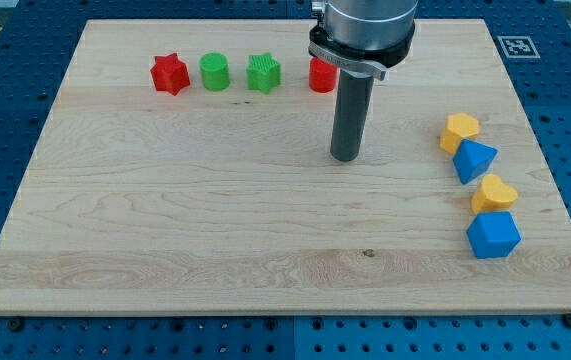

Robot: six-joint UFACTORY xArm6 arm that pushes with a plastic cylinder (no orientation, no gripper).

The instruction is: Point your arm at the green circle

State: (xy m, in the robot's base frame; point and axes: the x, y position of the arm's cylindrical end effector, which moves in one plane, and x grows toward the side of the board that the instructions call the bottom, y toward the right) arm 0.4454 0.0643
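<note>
The green circle (214,72) is a short green cylinder in a row near the view's top left. A red star (170,74) sits to its left and a green star (263,73) to its right. A red block (321,75) at the row's right end is partly hidden by my arm. My tip (344,157) rests on the board near the middle, below and to the right of the row. It stands well apart from the green circle and touches no block.
At the view's right stand a yellow hexagon-like block (459,131), a blue block (474,160), a yellow heart (493,193) and a blue cube-like block (492,235). The wooden board (165,230) lies on a blue perforated table.
</note>
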